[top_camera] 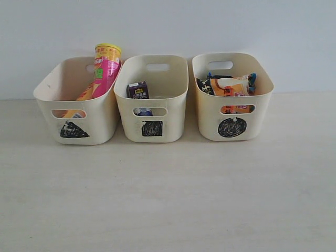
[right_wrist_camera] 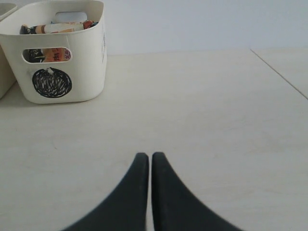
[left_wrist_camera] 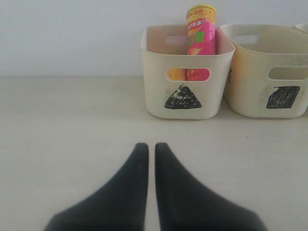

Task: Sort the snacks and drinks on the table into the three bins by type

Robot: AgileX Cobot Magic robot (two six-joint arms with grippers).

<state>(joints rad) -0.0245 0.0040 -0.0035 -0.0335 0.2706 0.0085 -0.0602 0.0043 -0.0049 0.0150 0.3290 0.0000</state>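
A pale worktop (top_camera: 168,199) is carrying three cream bins. The triangle bin (top_camera: 100,123), sitting well ahead of the left end effector (left_wrist_camera: 150,149), is holding two chip tubes: a pink tube (top_camera: 106,71) and an orange-yellow tube (top_camera: 86,93), their print too small to read. The circle bin (top_camera: 210,118), well ahead of the right end effector (right_wrist_camera: 149,159), is holding two noodle packets: an orange packet (top_camera: 231,86) and a blue packet (top_camera: 202,85). One drink carton (top_camera: 137,90) is standing in the square bin (top_camera: 173,113). Both end effectors are keeping their fingers together, gripping nothing.

Pale table (top_camera: 168,199): triangle bin (top_camera: 100,113), square bin (top_camera: 173,121), circle bin (top_camera: 210,118) in row.
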